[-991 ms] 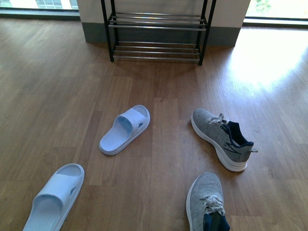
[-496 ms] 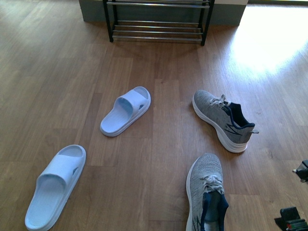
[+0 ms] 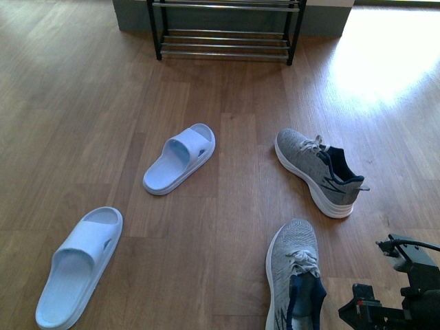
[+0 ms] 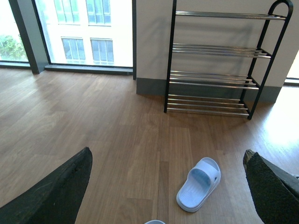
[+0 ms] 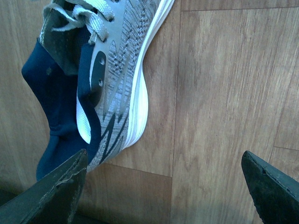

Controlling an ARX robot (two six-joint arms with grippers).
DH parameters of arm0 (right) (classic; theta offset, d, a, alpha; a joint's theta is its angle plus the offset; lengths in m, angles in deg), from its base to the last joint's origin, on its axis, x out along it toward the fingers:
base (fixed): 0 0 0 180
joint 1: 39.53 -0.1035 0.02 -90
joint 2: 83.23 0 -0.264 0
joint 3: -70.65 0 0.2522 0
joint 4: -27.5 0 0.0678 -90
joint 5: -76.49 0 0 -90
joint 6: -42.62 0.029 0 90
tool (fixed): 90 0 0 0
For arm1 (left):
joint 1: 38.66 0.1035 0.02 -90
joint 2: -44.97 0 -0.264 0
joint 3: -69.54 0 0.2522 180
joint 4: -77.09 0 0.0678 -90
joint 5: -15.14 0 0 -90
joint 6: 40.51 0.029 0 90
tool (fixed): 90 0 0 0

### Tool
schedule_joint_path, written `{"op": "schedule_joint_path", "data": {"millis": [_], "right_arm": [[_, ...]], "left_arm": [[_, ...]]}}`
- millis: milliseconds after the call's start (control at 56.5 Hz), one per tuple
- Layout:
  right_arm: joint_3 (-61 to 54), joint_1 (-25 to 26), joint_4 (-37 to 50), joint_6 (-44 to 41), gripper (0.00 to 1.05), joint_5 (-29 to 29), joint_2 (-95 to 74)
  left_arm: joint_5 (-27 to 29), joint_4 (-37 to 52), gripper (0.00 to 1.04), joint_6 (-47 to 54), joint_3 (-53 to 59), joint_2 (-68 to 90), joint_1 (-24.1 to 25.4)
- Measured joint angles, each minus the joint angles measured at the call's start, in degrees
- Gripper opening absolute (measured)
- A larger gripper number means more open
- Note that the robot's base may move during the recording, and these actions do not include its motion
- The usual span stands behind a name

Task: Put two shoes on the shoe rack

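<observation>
Two grey knit sneakers with white soles lie on the wood floor. The far one (image 3: 318,172) lies right of centre. The near one (image 3: 294,275) lies at the front edge; its heel and navy lining show at the left of the right wrist view (image 5: 103,84). The shoe rack (image 3: 225,29), black frame with chrome bars, stands against the far wall and also shows in the left wrist view (image 4: 217,60). My right gripper (image 3: 388,289) is open and empty, low at the front right beside the near sneaker (image 5: 163,196). My left gripper (image 4: 168,186) is open and empty, high above the floor.
Two pale blue slides lie on the floor: one (image 3: 180,157) in the middle, also in the left wrist view (image 4: 198,183), one (image 3: 77,265) at the front left. A grey skirting and white wall stand behind the rack. Bright sun patch at the back right.
The camera view tilted down a second ago, then held still. My right arm has come further into the front view at the lower right, beside the near sneaker.
</observation>
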Motion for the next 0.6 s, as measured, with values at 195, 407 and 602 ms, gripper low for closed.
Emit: {"op": "schedule_joint_path", "data": {"millis": [195, 407, 602], "right_arm": [[2.1, -3.34, 0.81, 4.98, 0.96, 1.11, -2.03], [5.09, -6.19, 0.33, 6.1, 0.96, 1.14, -5.66], [9.11, -8.31, -1.29, 7.69, 0.96, 0.44, -8.0]], "left_arm": [[0.0, 0.0, 0.95, 0.0, 0.0, 0.0, 0.0], [0.0, 0.0, 0.95, 0.0, 0.0, 0.0, 0.0], [0.0, 0.0, 0.95, 0.0, 0.0, 0.0, 0.0]]}}
